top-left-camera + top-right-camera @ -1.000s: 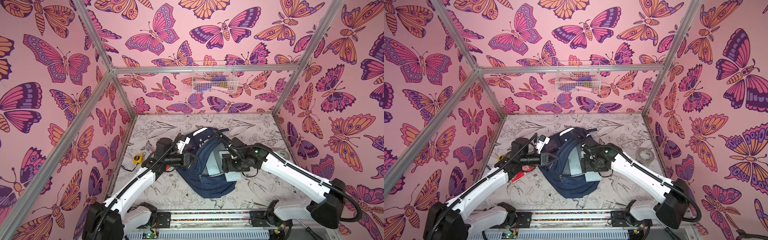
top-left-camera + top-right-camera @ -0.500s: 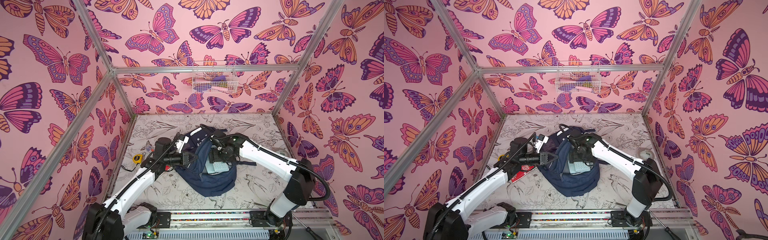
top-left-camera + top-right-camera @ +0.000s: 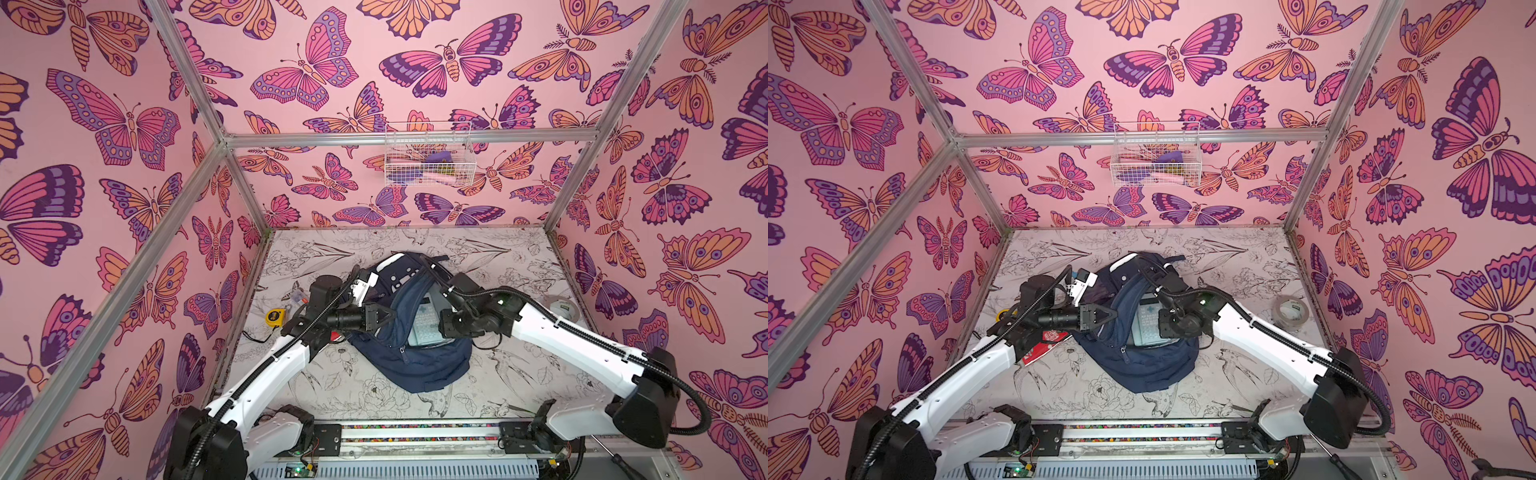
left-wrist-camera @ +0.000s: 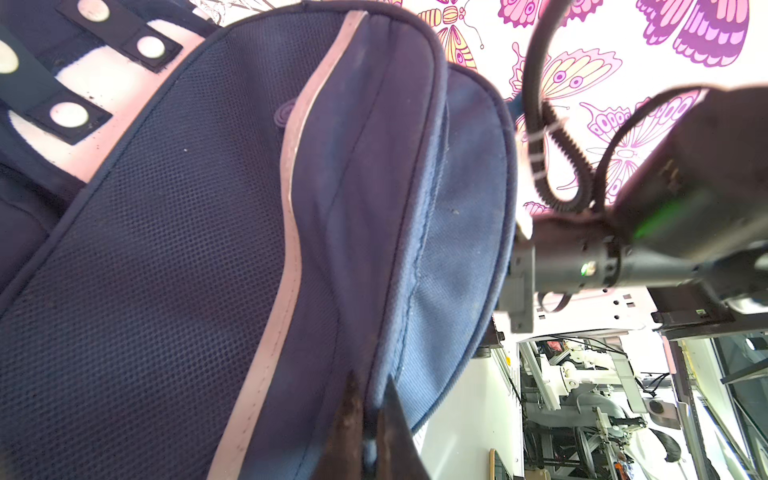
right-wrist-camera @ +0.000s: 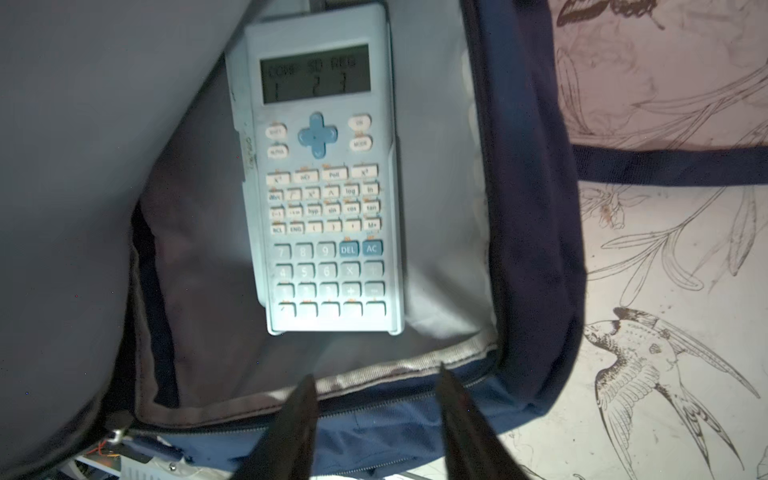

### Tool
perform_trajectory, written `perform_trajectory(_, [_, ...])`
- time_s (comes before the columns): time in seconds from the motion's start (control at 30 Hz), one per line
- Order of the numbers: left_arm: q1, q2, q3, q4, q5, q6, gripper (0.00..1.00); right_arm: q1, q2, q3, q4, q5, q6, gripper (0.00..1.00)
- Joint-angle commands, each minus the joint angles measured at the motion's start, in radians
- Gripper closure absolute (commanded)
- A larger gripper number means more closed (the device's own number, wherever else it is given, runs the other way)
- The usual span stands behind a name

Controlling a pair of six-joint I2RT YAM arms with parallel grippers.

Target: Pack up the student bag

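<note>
The student bag [image 3: 419, 368] [image 3: 1142, 372], a navy backpack, lies in the middle of the table with its main compartment open. My left gripper [image 3: 388, 316] [image 3: 1113, 313] [image 4: 370, 399] is shut on the edge of the bag's front flap [image 4: 374, 208] and holds it up. A light blue calculator [image 3: 424, 322] [image 3: 1144, 324] [image 5: 328, 199] lies face up on the grey lining [image 5: 440, 232] inside. My right gripper [image 5: 376, 374] hovers open over the zip rim [image 5: 374, 399] of the bag, just short of the calculator, with nothing between its fingers.
A yellow tape measure [image 3: 275, 316] and a red packet [image 3: 1044, 347] lie left of the bag, partly under the left arm. A roll of tape [image 3: 562, 307] [image 3: 1291, 309] sits at the right edge. A wire basket [image 3: 428, 156] hangs on the back wall.
The right arm carried the calculator in over the bag, let it go inside, and drew back to the right. Its jaws have narrowed but stay apart. The left gripper has not moved.
</note>
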Motion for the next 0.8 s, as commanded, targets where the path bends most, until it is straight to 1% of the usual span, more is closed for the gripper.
perform_trajectory(0.0, [0.005, -0.029, 0.007, 0.089, 0.046, 0.007, 1.00, 0.100, -0.082, -0.033, 0.096, 0.003, -0.025, 0.62])
perform_trajectory(0.03, [0.005, -0.027, 0.006, 0.089, 0.048, 0.006, 1.00, 0.136, -0.103, -0.044, 0.116, 0.027, -0.035, 0.61])
perform_trajectory(0.13, [0.005, -0.013, 0.007, 0.087, 0.053, -0.001, 1.00, 0.237, -0.127, -0.060, 0.128, 0.105, -0.042, 0.54])
perform_trajectory(0.17, [0.005, -0.005, 0.007, 0.088, 0.058, -0.006, 1.00, 0.273, -0.122, -0.048, 0.106, 0.165, -0.037, 0.51])
perform_trajectory(0.2, [0.004, 0.005, 0.010, 0.088, 0.064, -0.011, 1.00, 0.300, -0.113, -0.030, 0.077, 0.233, -0.026, 0.45])
perform_trajectory(0.27, [-0.001, 0.023, 0.014, 0.088, 0.075, -0.017, 1.00, 0.320, -0.107, -0.003, 0.037, 0.296, -0.004, 0.35])
perform_trajectory(0.37, [-0.028, 0.048, 0.021, 0.089, 0.084, -0.022, 1.00, 0.320, -0.130, 0.001, 0.048, 0.329, 0.019, 0.20])
perform_trajectory(0.4, [-0.040, 0.052, 0.020, 0.089, 0.082, -0.026, 1.00, 0.320, -0.136, -0.001, 0.059, 0.325, 0.019, 0.19])
perform_trajectory(0.43, [-0.055, 0.055, 0.020, 0.087, 0.076, -0.030, 0.95, 0.320, -0.139, -0.008, 0.069, 0.319, 0.021, 0.18])
perform_trajectory(0.5, [-0.080, 0.044, 0.020, 0.048, 0.023, -0.029, 0.79, 0.320, -0.139, -0.022, 0.079, 0.309, 0.029, 0.17])
perform_trajectory(0.57, [-0.087, 0.006, 0.017, -0.037, -0.093, -0.037, 0.64, 0.320, -0.135, -0.034, 0.078, 0.300, 0.038, 0.18])
perform_trajectory(0.6, [-0.087, -0.017, 0.011, -0.086, -0.161, -0.050, 0.59, 0.321, -0.133, -0.041, 0.077, 0.297, 0.045, 0.18])
perform_trajectory(0.63, [-0.087, -0.047, 0.009, -0.159, -0.238, -0.060, 0.55, 0.321, -0.132, -0.050, 0.081, 0.294, 0.052, 0.20])
perform_trajectory(0.67, [-0.087, -0.081, 0.006, -0.216, -0.287, -0.063, 0.53, 0.322, -0.133, -0.060, 0.087, 0.287, 0.054, 0.23])
perform_trajectory(0.77, [-0.087, -0.206, -0.018, -0.357, -0.365, -0.076, 0.51, 0.322, -0.137, -0.077, 0.104, 0.271, 0.059, 0.31])
